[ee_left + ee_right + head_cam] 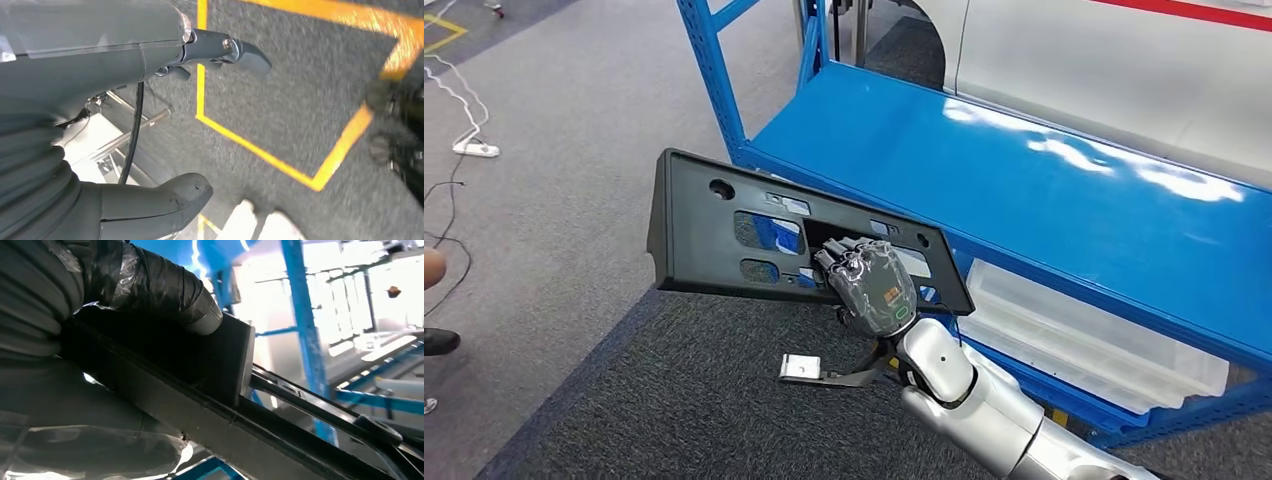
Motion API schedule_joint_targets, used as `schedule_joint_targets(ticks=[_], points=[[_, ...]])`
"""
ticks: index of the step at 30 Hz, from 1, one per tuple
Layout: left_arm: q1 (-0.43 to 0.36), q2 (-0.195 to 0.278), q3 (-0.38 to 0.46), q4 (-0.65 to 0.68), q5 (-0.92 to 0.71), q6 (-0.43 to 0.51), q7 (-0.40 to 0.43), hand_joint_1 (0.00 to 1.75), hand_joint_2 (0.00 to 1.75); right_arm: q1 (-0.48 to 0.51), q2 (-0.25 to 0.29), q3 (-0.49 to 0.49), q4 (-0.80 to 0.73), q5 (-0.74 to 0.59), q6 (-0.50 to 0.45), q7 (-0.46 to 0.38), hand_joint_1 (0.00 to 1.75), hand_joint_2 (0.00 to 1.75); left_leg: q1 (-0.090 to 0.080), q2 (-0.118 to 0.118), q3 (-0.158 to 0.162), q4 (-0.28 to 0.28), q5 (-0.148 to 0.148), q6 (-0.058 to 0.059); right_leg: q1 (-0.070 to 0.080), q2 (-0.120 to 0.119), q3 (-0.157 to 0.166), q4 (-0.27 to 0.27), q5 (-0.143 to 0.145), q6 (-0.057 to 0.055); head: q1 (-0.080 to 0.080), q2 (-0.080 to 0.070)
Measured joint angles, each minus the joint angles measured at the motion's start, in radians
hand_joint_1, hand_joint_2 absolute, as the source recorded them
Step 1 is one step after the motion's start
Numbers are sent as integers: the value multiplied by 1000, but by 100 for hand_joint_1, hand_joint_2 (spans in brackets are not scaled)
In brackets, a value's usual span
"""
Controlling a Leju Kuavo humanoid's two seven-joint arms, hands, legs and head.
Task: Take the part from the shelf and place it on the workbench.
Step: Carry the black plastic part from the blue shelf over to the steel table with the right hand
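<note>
the right hand (871,283) grasps a long black plastic part (724,225), a flat rectangular panel with several cut-out windows and round holes, like a plate-holder panel. the dark fingers reach through one of the middle openings and curl around its edge, with the back of the hand facing the head camera. the part hangs in the air, tilted, one end over the grey carpet floor (574,240) and the other end over the front edge of the blue metal shelf (1024,190). it does not rest on the shelf board. in the right wrist view the thick thumb (165,290) presses on a flat block of the part (210,355), and the part's dark rim runs across the picture below it. the silver right forearm (984,405) comes up from the lower edge of the head view, with a small metal bracket (801,367) on a dark strap just beside the wrist.

under the shelf board lies a clear plastic tray (1084,340) on the lower level. a white vehicle with a red stripe (1124,60) stands behind the shelf. a white power strip (476,149) with its cable lies on the floor well apart from the shelf.

the left hand (150,130) hangs over dark carpet marked with yellow tape lines (280,160). its thumb and fingers are spread apart with nothing between them.
</note>
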Motion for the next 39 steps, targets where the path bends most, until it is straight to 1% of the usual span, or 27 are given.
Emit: schedule_joint_targets(ticks=[2,3,4,6,8,9,11,13,15,16,17,18,19,20,22,24,26,27,28,30,31,32,33,34,36,38,39], points=[[-7,9,0,0,-16,-6,-4,0,175,1,6,7,8,-5,-3,-5,175,175,5,20,-52,108,-37,-10,1,-30,0,0,-1,-1,0,0],[-9,13,0,0,-23,-10,-7,0,175,2,9,10,12,-8,-4,-7,175,175,7,24,-57,118,-29,-13,1,-43,0,0,-2,-1,0,0],[-9,17,0,0,-29,-12,-9,0,175,3,12,13,16,-10,-4,-9,175,175,9,28,-42,89,-3,-16,1,-56,1,1,-3,-1,0,0],[-9,25,0,0,-41,-14,-8,0,175,1,20,16,21,-15,-5,-10,175,175,8,61,25,-40,60,-16,3,-76,5,3,-8,4,0,0],[-11,32,0,0,-50,-14,-6,0,175,-2,25,17,27,-19,-10,-12,175,175,0,93,66,-129,86,-7,9,-94,6,5,-11,12,0,0],[-12,33,0,0,-54,-15,-6,0,175,-4,27,18,30,-20,-14,-14,175,175,-4,95,67,-139,84,-2,12,-103,6,5,-11,17,0,0],[-11,34,0,0,-62,-19,-8,0,175,-5,30,20,35,-23,-18,-18,175,175,-3,72,61,-142,90,13,12,-118,8,3,-13,26,1,0],[-10,35,1,0,-71,-22,-10,0,175,-6,33,21,37,-26,-20,-20,175,175,1,51,60,-148,97,28,8,-75,-3,35,-42,33,1,0],[-12,38,3,0,-81,-23,-10,0,175,-5,32,22,40,-29,-24,-21,175,175,1,30,58,-150,102,40,4,-14,-51,145,-106,34,1,0],[-13,39,5,0,-86,-23,-10,0,175,-3,31,22,43,-29,-25,-22,175,175,0,18,56,-150,103,43,4,-2,-84,215,-137,33,1,0],[-13,39,6,0,-90,-24,-10,0,175,0,31,22,47,-30,-26,-22,175,175,-1,5,55,-149,104,45,5,2,-109,267,-151,32,1,0],[-13,39,8,0,-93,-24,-10,0,175,2,30,23,50,-30,-26,-22,175,175,-2,-10,54,-147,104,45,5,3,-121,287,-146,31,1,0],[-13,39,10,0,-94,-24,-10,0,175,3,30,24,52,-30,-26,-22,175,175,-3,-24,53,-145,104,45,5,5,-113,268,-122,28,1,0],[-13,39,13,0,-96,-24,-8,0,175,2,30,24,54,-30,-26,-22,175,175,-4,-39,53,-141,103,44,5,12,-88,213,-83,24,1,0],[-13,38,20,0,-98,-21,-5,0,175,-1,30,24,56,-31,-27,-23,175,175,-3,-64,49,-134,102,40,3,61,-32,87,-24,15,1,0],[-14,40,27,0,-104,-21,-2,0,175,-2,30,24,59,-33,-30,-26,175,175,2,-88,37,-129,104,30,4,97,-11,30,-10,14,1,0],[-11,42,32,0,-113,-25,-4,0,175,-3,30,25,61,-35,-34,-29,175,175,8,-113,26,-129,109,14,6,80,-10,20,-6,14,1,0],[-8,42,34,0,-117,-28,-5,0,175,-4,30,25,61,-36,-35,-29,175,175,9,-104,23,-125,107,8,6,67,-7,15,-4,10,1,0],[-7,43,38,0,-121,-31,-6,0,175,-5,31,25,60,-37,-38,-30,175,175,9,-80,15,-110,97,2,4,53,-3,9,-1,6,0,0],[-7,46,46,0,-126,-34,-6,0,175,-6,31,25,59,-38,-42,-31,175,175,7,-11,-23,-21,46,-7,3,23,2,2,1,-1,0,0],[-9,48,49,0,-128,-34,-7,0,175,-5,31,25,59,-38,-43,-31,175,175,8,10,-53,43,15,-12,4,8,2,2,0,-3,0,0],[-10,48,51,0,-128,-35,-7,0,175,-4,30,25,60,-39,-44,-31,175,175,10,19,-81,102,-9,-16,5,-7,2,2,-1,-3,0,0],[-11,48,53,0,-128,-35,-6,0,175,-3,30,25,60,-40,-44,-31,175,175,11,23,-95,135,-16,-19,5,-23,2,3,-2,-4,0,0],[-11,48,55,0,-125,-35,-4,0,175,-2,29,25,60,-43,-44,-30,175,175,12,26,-91,131,-5,-21,5,-38,3,3,-4,-3,0,0],[-6,46,69,0,-111,-27,7,0,175,-2,26,25,59,-47,-44,-22,175,175,12,44,-24,15,56,-17,6,-63,8,3,-8,1,0,0],[0,32,93,0,-87,-7,21,0,175,-2,12,23,57,-53,-48,-13,175,175,2,78,42,-105,94,-3,9,-84,13,2,-13,10,0,0],[4,19,107,0,-73,9,24,0,175,1,-2,20,52,-61,-49,-12,175,175,-4,86,55,-132,99,5,10,-94,15,2,-14,16,0,0]])
